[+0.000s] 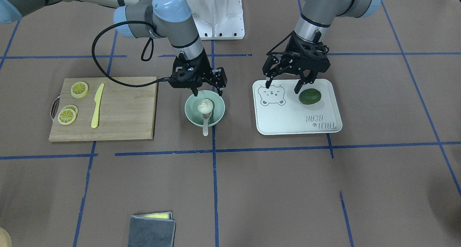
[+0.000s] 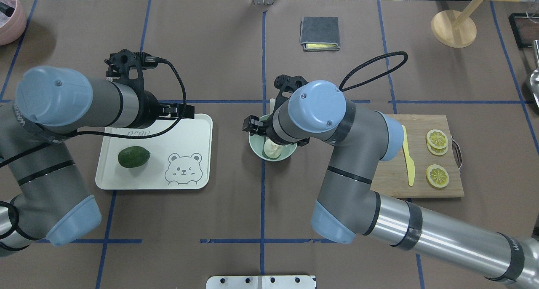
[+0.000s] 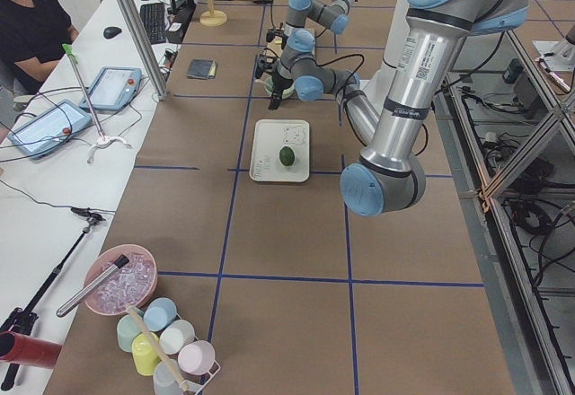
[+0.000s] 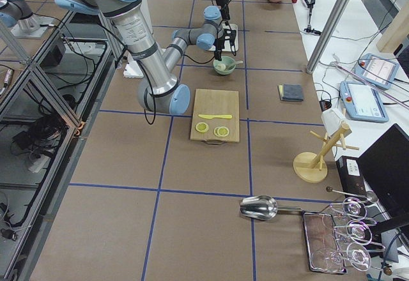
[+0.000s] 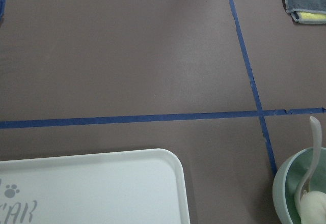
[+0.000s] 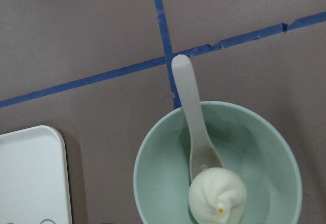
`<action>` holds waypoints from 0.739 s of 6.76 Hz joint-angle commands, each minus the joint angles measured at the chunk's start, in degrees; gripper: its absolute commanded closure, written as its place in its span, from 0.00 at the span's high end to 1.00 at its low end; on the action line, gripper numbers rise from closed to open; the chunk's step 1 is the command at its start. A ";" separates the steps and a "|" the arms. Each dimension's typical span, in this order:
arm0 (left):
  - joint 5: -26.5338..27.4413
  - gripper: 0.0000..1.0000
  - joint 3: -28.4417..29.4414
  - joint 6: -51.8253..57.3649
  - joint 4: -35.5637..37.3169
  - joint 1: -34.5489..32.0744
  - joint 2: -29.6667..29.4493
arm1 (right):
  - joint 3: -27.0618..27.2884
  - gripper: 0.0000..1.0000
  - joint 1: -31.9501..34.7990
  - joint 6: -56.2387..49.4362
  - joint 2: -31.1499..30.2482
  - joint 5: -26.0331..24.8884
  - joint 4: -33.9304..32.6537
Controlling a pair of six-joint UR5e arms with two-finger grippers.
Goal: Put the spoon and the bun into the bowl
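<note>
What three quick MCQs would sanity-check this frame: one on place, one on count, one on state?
1. Where is the bun? A) on the tray B) in the bowl C) on the table
2. How many lemon slices lie on the cutting board? A) two B) three C) five
3. The right gripper is: A) open, empty B) shut on the bun C) shut, empty

1 B: the bun sits inside the mint rim.
2 B: one alone, two overlapping.
3 A: its fingers are spread above the bowl with nothing between.
</note>
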 commanded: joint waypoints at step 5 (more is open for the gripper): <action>-13.94 0.99 1.99 37.60 -0.15 -20.76 11.67 | 9.00 1.00 22.16 -23.22 -22.16 17.47 -0.37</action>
